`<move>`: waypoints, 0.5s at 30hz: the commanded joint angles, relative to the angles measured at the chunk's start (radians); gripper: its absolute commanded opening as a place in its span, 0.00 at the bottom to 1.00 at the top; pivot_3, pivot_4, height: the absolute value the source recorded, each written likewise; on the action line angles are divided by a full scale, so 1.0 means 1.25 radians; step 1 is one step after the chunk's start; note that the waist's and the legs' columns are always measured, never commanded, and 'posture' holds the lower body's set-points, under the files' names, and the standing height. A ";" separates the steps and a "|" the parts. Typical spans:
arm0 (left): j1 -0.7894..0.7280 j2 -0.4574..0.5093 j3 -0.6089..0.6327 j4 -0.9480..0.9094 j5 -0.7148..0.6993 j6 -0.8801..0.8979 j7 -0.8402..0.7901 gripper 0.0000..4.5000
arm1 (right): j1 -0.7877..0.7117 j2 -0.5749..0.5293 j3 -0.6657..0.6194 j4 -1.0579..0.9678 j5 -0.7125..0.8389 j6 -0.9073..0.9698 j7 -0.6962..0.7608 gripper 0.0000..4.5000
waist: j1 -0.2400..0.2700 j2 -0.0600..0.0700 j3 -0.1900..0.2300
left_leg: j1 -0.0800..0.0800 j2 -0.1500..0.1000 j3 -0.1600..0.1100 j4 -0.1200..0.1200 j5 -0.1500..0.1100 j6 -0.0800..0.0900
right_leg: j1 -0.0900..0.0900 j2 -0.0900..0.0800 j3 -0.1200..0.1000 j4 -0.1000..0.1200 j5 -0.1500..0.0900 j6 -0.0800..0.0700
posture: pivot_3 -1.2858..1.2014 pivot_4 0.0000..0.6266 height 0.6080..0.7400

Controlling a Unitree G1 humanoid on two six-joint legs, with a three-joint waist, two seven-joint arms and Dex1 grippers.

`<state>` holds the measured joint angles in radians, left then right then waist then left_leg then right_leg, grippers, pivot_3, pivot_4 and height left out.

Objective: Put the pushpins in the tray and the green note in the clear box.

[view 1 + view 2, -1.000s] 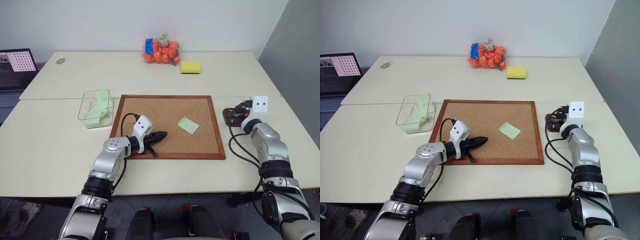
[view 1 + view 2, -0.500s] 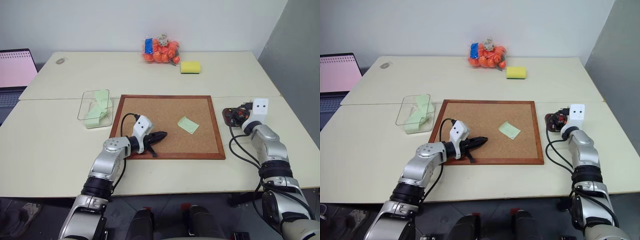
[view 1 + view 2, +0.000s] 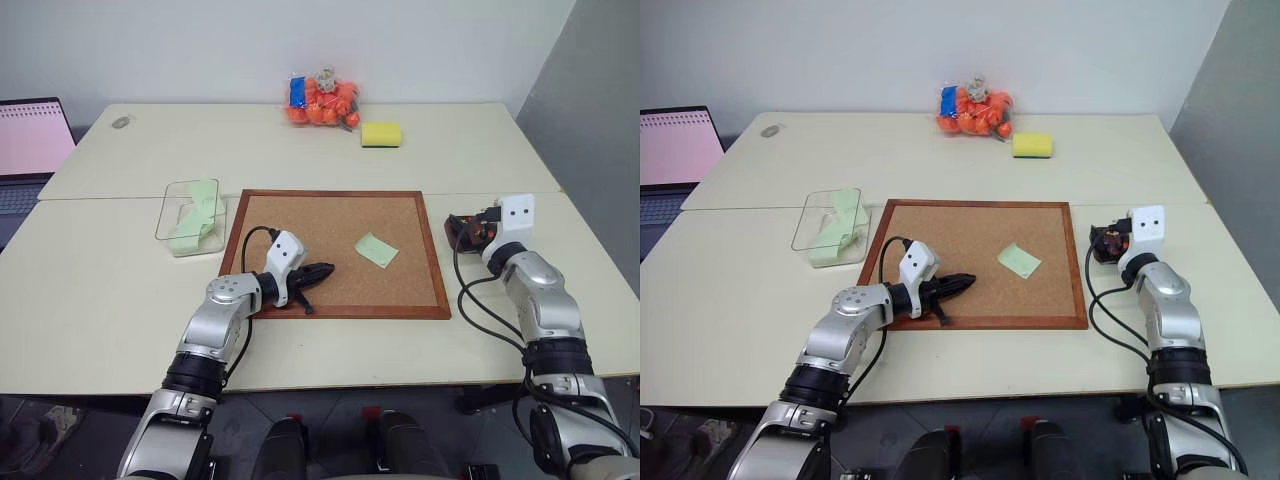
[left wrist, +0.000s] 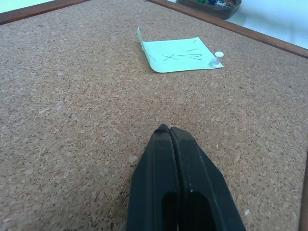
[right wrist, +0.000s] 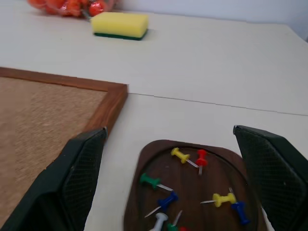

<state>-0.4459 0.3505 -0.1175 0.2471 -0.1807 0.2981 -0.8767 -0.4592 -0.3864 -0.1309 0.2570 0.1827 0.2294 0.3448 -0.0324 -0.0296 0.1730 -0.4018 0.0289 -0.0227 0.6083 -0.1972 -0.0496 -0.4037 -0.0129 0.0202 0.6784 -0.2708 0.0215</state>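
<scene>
The green note (image 3: 376,250) lies on the corkboard (image 3: 330,222), one corner held by a white pushpin (image 4: 218,57). My left gripper (image 3: 328,269) rests shut on the board, a short way left of the note and holding nothing. At the table's right side my right gripper (image 5: 169,129) hovers wide open just above the dark oval tray (image 5: 144,154), empty. In the tray lie several coloured pushpins, among them a red one (image 5: 201,155). The clear box (image 3: 190,216) stands left of the board with green paper inside.
A yellow sponge (image 3: 381,134) and a bag of orange items (image 3: 322,102) sit at the table's far side. A laptop (image 3: 30,140) stands at the far left. Black cables hang from both wrists.
My right gripper has gone from shut to wide open over the tray and drawn slightly back and up. The left arm has stayed still.
</scene>
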 commanded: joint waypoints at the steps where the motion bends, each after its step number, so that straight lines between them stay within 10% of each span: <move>1: 0.012 0.000 -0.018 0.029 0.005 0.011 -0.010 0.00 | 0.019 -0.009 0.023 -0.102 0.019 -0.007 0.064 0.99 | 0.000 0.000 0.000 | 0.000 0.000 0.000 0.000 0.000 0.000 | 0.000 0.000 0.000 0.000 0.000 0.000 | 0.52 0.24 1.00; 15: 0.013 0.004 -0.016 0.030 0.006 0.008 -0.012 0.00 | 0.026 0.014 0.095 -0.135 0.018 0.000 0.171 0.99 | 0.000 0.000 0.000 | 0.000 0.000 0.000 0.000 0.000 0.000 | 0.000 0.000 0.000 0.000 0.000 0.000 | 0.52 0.24 1.00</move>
<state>-0.4515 0.3502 -0.1171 0.2590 -0.1810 0.2940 -0.8841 -0.4128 -0.3736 -0.0152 0.1232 0.1898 0.2402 0.5368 -0.0319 -0.0296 0.1731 -0.4017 0.0290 -0.0230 0.6085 -0.1972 -0.0496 -0.4035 -0.0129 0.0195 0.6783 -0.2707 0.0215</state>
